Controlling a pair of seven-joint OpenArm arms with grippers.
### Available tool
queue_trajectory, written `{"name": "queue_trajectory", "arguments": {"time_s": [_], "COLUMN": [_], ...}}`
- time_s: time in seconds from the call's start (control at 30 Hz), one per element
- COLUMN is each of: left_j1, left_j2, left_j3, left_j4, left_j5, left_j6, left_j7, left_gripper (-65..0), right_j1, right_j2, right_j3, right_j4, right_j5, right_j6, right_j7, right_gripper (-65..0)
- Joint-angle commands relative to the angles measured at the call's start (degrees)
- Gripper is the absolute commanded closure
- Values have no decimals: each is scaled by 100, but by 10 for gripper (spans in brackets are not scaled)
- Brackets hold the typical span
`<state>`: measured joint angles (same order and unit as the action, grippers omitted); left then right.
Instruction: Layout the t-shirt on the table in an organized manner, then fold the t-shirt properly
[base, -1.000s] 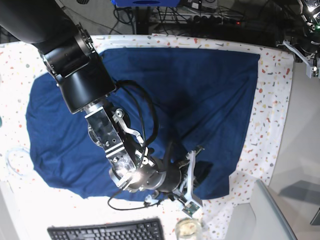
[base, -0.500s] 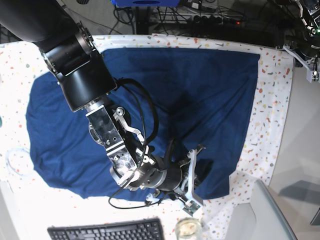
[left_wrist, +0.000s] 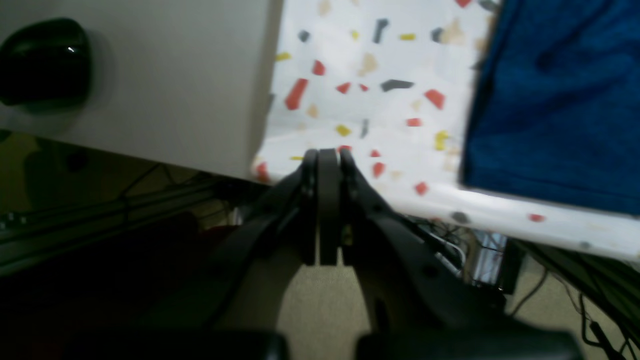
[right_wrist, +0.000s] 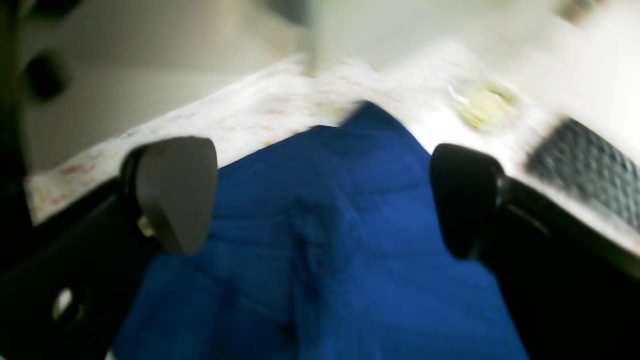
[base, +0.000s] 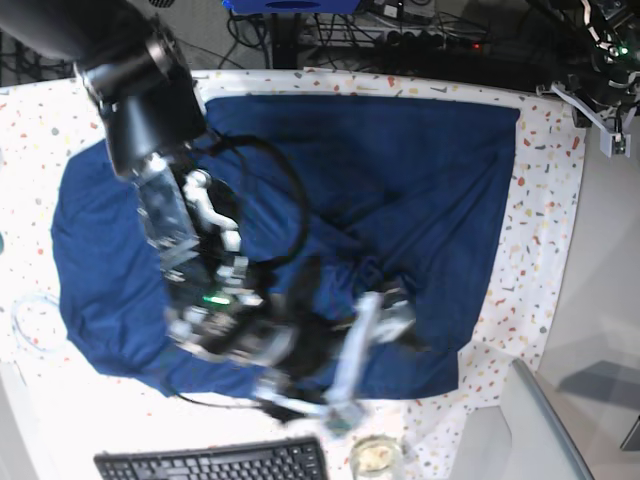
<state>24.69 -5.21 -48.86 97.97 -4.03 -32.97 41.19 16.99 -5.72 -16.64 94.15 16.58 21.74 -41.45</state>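
The t-shirt (base: 400, 190) lies spread on the speckled tabletop (base: 545, 250). The right hand (right_wrist: 320, 200) hangs released over its rumpled near corner, gripping nothing. The left hand (left_wrist: 322, 160) is clenched, empty, beyond the tabletop's far corner.

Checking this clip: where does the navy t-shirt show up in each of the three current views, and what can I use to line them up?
Base: the t-shirt covers the middle of the table, under the right arm.
Left wrist: only its corner at the upper right.
Right wrist: it fills the lower centre between the open fingers.
Shared landmark: the flecked white cloth bordering the shirt in all three views.
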Motion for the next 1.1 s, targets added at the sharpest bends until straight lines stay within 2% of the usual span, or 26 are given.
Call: {"name": "queue_trajectory", "arguments": {"time_s": [0.0, 0.03, 0.07, 0.17, 0.23, 0.27, 0.3, 0.5, 0.63, 0.7, 0.9, 1.07], "left_j1": [85, 147, 243, 472, 498, 481, 446, -100, -302, -363, -530, -486], "left_j2": [-11, 25, 33, 16, 16, 16, 16, 7, -125, -151, -151, -90], "left_j3": [-41, -41, -41, -33, -41, -41, -33, 20, 486, 767, 847, 847], "left_j4": [247, 352, 414, 458, 361, 247, 106, -817, -1213, -1433, -1960, -2022], "left_j5": [-260, -542, -823, -1834, -2291, -2379, -2388, -2388, -2388, -2388, -2159, -1852], "left_j6": [14, 14, 5, 5, 5, 5, 5, -4, -215, -197, -189, -189], "left_j7": [-97, -97, -97, -97, -97, -97, -97, -97, -97, -97, -97, -106], "left_gripper": [0, -20, -92, -383, -532, -581, -604, -617, -617, -617, -617, -615], "right_j1": [-95, -350, -552, -1211, -1633, -1853, -2055, -2864, -3084, -3146, -3154, -3154], "right_j2": [5, 5, 5, 110, 365, 435, 470, 470, 462, 462, 462, 488], "right_j3": [508, 974, 1326, 2223, 2574, 2768, 2926, 4271, 4948, 5150, 5722, 6108], "right_j4": [321, 532, 691, 1183, 1455, 1570, 1675, 1904, 1895, 1895, 1895, 1833], "right_j5": [34, 34, 34, 34, 34, 34, 34, 34, 34, 34, 34, 34], "right_j6": [-33, -7, 11, 29, 196, 310, 380, 978, 1347, 1514, 1778, 1796], "right_j7": [132, 88, 88, -70, -88, -88, -61, -61, -70, -79, -105, -105], "right_gripper": [-645, -645, -645, -647, -647, -647, -647, -647, -647, -647, -647, -647]}}
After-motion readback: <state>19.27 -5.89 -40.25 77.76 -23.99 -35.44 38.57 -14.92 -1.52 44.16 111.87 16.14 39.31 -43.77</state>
